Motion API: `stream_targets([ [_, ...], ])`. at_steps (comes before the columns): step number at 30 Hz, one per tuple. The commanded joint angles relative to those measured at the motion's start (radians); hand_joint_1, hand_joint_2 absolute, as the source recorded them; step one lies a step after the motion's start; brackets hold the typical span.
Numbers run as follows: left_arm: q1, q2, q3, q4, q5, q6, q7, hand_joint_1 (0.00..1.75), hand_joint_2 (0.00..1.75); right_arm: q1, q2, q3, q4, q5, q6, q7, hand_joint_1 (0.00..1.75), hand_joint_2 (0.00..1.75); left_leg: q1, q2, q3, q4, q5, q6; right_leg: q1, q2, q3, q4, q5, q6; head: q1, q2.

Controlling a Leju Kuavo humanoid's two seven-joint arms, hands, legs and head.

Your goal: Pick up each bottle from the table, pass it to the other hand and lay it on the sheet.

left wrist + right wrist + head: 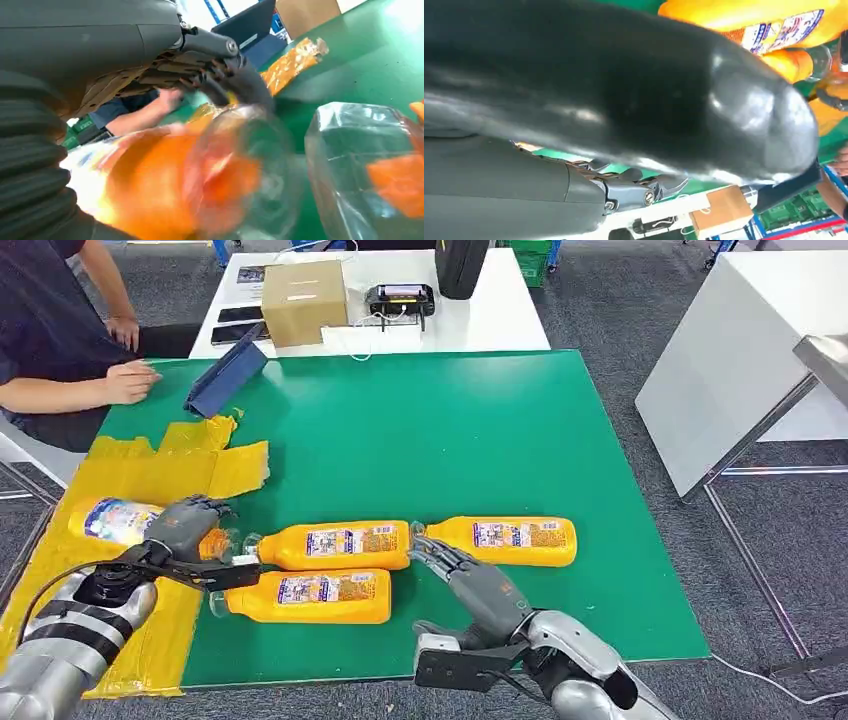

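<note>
Green mat point(480, 430): covers the table; its far left corner lies beside a blue folder point(225, 378).
Yellow sheet point(150, 475): crumpled, on the mat's left side, its near part hidden by the left arm.
Bottle on the sheet point(115, 520): orange with a blue-white label, lying flat; its neck end shows past the left hand point(183, 528), whose fingers curl over it. The left wrist view is blurred, so whether the fingers truly clamp it I cannot tell.
Upper middle bottle point(335, 544): orange, on its side on the mat, clear cap pointing at the left hand.
Lower bottle point(305, 597): just beside and in front of it, parallel.
Right bottle point(510, 540): on its side, cap end near the right hand's fingertips.
Right hand point(470, 580): fingers apart, holding nothing, reaching between the middle and right bottles; in the right wrist view the thumb blocks most of the picture.
Person's hand point(130, 380): rests at the mat's far left edge.
</note>
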Motion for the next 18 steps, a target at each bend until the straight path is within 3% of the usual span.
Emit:
stream_targets([
  [1, 0.032, -0.065, 0.068, -0.022, 0.066, 0.143, -0.014, 0.00, 0.00, -0.010, 0.005, 0.019, 0.053, 0.009, 0.001, 0.015, 0.00, 0.00, 0.000, -0.001, 0.002, -0.001, 0.000, 0.000, 0.000, 0.002, 0.002, -0.001, 0.000, -0.001, 0.000, 0.000],
  [5, 0.109, -0.154, 0.202, -0.215, 0.263, 0.172, -0.098, 0.00, 0.00, -0.032, 0.046, 0.023, 0.130, 0.042, 0.001, 0.040, 0.00, 0.00, 0.001, -0.003, 0.002, -0.001, 0.000, 0.000, 0.000, 0.001, 0.003, -0.002, -0.001, 0.000, 0.000, 0.000],
  [9, 0.123, -0.256, 0.295, -0.375, 0.553, 0.028, -0.152, 0.00, 0.00, -0.150, 0.151, 0.042, 0.304, 0.067, 0.016, 0.060, 0.00, 0.00, 0.001, -0.002, -0.001, 0.000, 0.000, 0.000, 0.000, 0.002, 0.001, -0.001, 0.000, -0.001, 0.000, 0.000],
  [18, 0.123, -0.251, 0.297, -0.369, 0.554, 0.021, -0.147, 0.00, 0.00, -0.147, 0.150, 0.040, 0.300, 0.069, 0.016, 0.060, 0.00, 0.00, 0.001, -0.002, 0.002, 0.000, 0.000, -0.001, 0.000, 0.004, 0.002, -0.001, 0.000, 0.000, 0.000, 0.000],
])
